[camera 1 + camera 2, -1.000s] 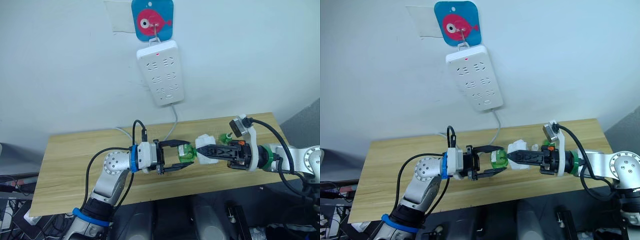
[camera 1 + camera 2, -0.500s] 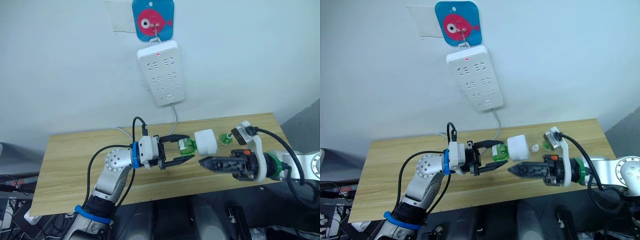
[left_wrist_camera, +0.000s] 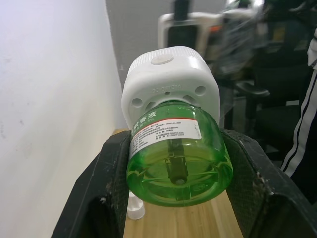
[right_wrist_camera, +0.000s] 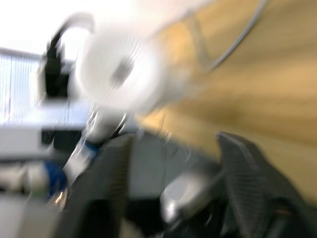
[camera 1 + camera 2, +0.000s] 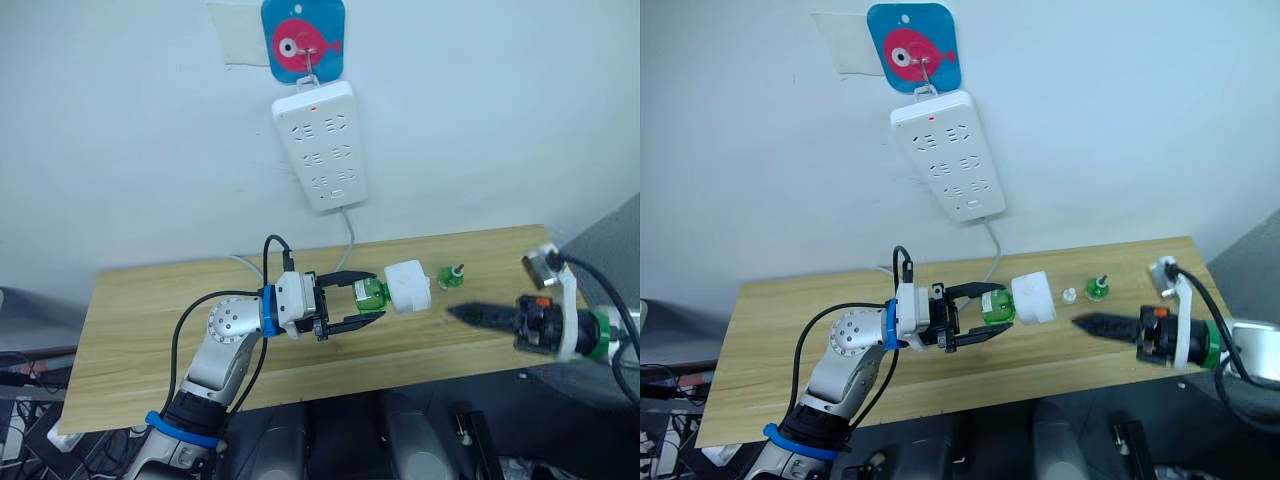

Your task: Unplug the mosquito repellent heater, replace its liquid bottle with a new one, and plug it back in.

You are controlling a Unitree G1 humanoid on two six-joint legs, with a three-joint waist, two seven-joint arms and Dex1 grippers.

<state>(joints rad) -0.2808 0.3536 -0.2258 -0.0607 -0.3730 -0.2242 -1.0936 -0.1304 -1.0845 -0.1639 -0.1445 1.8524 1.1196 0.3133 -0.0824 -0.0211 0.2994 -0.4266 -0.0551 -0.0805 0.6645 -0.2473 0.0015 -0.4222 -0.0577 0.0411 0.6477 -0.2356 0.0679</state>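
The mosquito repellent heater [image 5: 408, 287], a white rounded unit, sits on the neck of a green liquid bottle [image 5: 370, 294]. My left gripper [image 5: 360, 300] is shut on that bottle and holds both well above the table; in the left wrist view the bottle [image 3: 178, 158] is clamped between the two fingers with the heater [image 3: 171, 82] beyond it. Another small green bottle [image 5: 451, 277] stands on the table to the right, with a white cap [image 5: 1068, 294] beside it. My right gripper [image 5: 462, 314] is open and empty, well to the right of the heater.
A long white power strip [image 5: 318, 145] hangs on the wall under a blue fish plaque [image 5: 303, 38], and its cable drops to the wooden table [image 5: 150, 330]. The table's right end lies near my right arm.
My right gripper let go of the heater and drew back to the right. The left gripper keeps hold of the bottle with the heater on it.
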